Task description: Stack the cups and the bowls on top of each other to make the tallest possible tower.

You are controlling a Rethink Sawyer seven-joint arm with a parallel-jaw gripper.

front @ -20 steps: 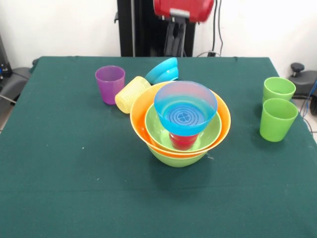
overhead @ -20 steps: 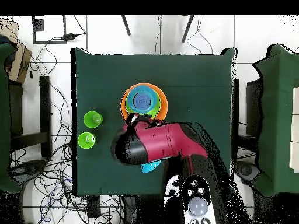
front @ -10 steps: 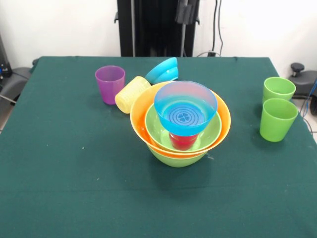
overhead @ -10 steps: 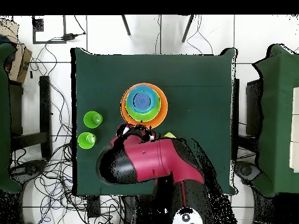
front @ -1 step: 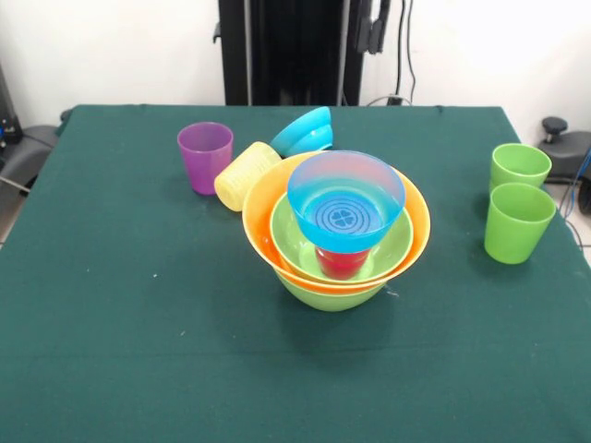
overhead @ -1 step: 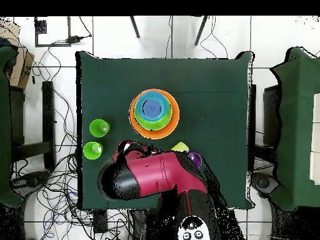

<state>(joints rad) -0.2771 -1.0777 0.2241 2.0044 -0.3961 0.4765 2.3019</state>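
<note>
Since the tower (front @ -1 step: 337,226) is light, slick plastic, grip the purple cup (front @ -1 step: 204,157) at ten o'clock by its rim; gripper state unclear.

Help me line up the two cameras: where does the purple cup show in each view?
Front view: the purple cup stands upright at upper left, beside the tipped yellow cup.
Overhead view: only a sliver of it shows at lower centre-right, at the arm's edge.
Shared landmark: the orange bowl of the tower.
</note>
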